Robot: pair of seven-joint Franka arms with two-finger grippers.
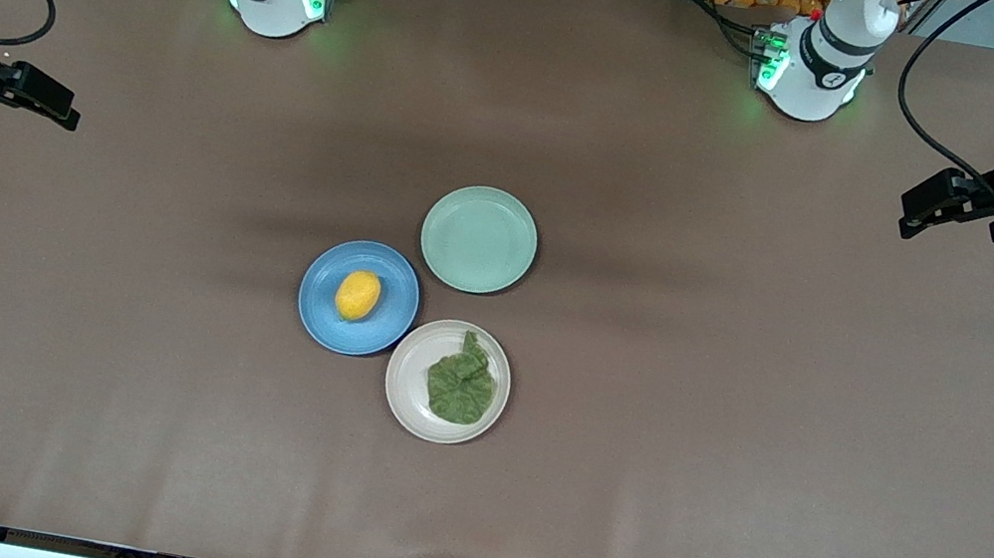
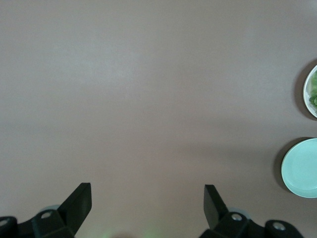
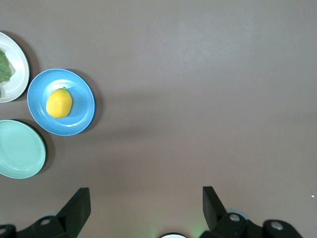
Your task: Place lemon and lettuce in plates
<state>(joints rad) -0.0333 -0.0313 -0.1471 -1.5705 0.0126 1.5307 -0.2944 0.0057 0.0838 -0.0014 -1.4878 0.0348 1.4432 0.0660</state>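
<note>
Nearest the front camera, on the beige plate (image 1: 401,382), lies the lettuce (image 1: 460,384) — limp and light, best pinched at a ragged edge. Just beside, the blue plate (image 1: 319,315) holds the lemon (image 1: 357,295), firm and rollable. The mint plate (image 1: 478,240) sits farther. Left end effector (image 2: 148,203) and right end effector (image 3: 146,206) — both wide — wait over bare surface (image 1: 729,459).

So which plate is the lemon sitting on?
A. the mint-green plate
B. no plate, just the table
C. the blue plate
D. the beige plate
C: the lemon rests in the middle of the blue plate, while the beige plate holds the lettuce and the mint-green plate holds nothing.
</note>
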